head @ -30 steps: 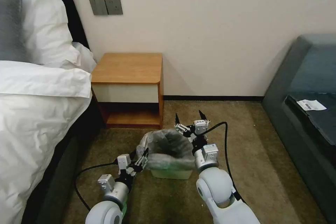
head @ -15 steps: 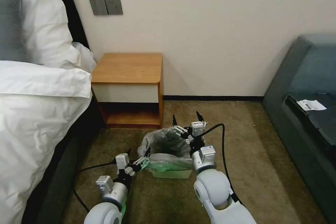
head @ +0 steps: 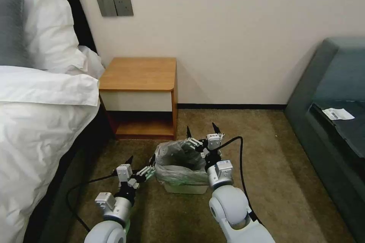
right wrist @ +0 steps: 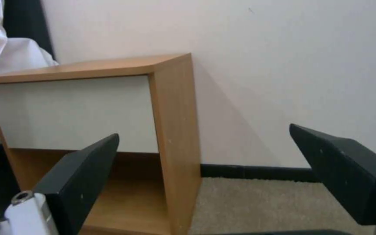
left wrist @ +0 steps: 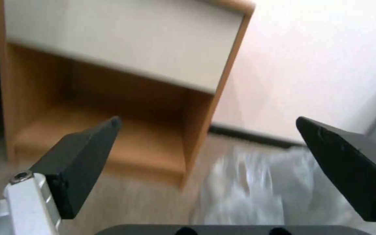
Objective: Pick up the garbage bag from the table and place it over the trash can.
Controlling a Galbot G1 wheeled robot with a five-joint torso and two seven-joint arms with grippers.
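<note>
The trash can [head: 185,187] stands on the carpet [head: 266,159] just in front of the nightstand [head: 140,74], a little toward the sofa [head: 334,95] side of it. The garbage bag [head: 178,161] is draped over the trash can: its crinkly grey plastic lines the inside and folds down over the rim on the near and bed-facing sides, leaving only the pale lower wall of the can bare. In the left wrist view the garbage bag [left wrist: 258,192] shows as a blurred pale mass beside the nightstand's [left wrist: 122,65] open lower shelf.

The left gripper [head: 141,165] sits at the trash can's bed-facing side, close beside the hanging plastic, its dark fingers [left wrist: 83,156] spread wide apart with nothing between them. Whether one fingertip brushes the bag cannot be told.

The right gripper [head: 201,132] hovers at the trash can's far sofa-side corner, just above the rim, its fingers [right wrist: 79,176] likewise spread wide and empty, pointing toward the nightstand [right wrist: 109,107] and the wall [head: 228,26] behind it.

The nightstand's top is bare wood, and the bed [head: 42,95] with its white bedding lies against the nightstand's other side.
</note>
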